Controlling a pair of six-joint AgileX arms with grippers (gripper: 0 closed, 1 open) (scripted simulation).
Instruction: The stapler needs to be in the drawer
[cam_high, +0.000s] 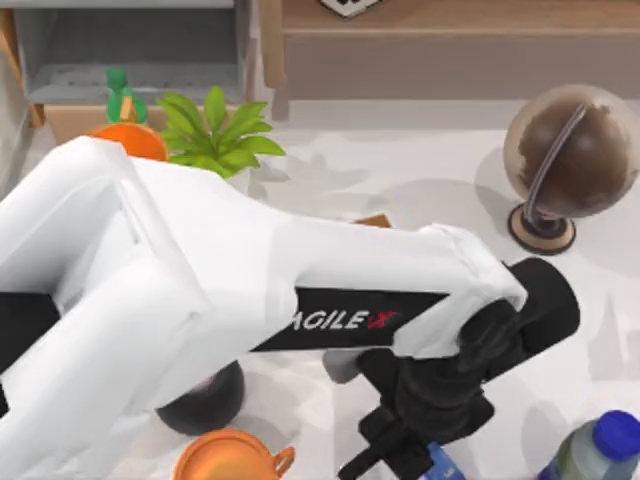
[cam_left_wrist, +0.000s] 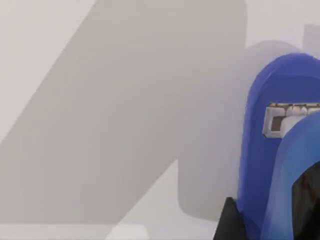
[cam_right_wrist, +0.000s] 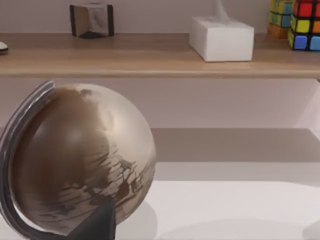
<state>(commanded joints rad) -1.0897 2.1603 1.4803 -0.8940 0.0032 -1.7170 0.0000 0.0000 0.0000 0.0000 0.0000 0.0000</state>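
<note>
The blue stapler (cam_high: 441, 465) lies at the table's front edge, right of centre, partly under my left gripper (cam_high: 400, 450). My left arm reaches across the table from the left and holds the gripper right at it. In the left wrist view the stapler (cam_left_wrist: 272, 150) is very close, its white staple channel showing, with a dark gripper part beside it. The drawer (cam_high: 130, 70) stands at the back left with grey walls and a tan front edge. My right gripper (cam_right_wrist: 97, 227) is out of the top view, its camera facing the globe (cam_right_wrist: 80, 160).
The globe (cam_high: 570, 155) stands at the right. A blue-capped bottle (cam_high: 600, 450) is close to the stapler's right. A plant (cam_high: 215, 130) and an orange carrot-shaped thing (cam_high: 130, 135) sit before the drawer. An orange pot (cam_high: 230, 460) is front centre. A brown shelf (cam_high: 450, 20) runs along the back.
</note>
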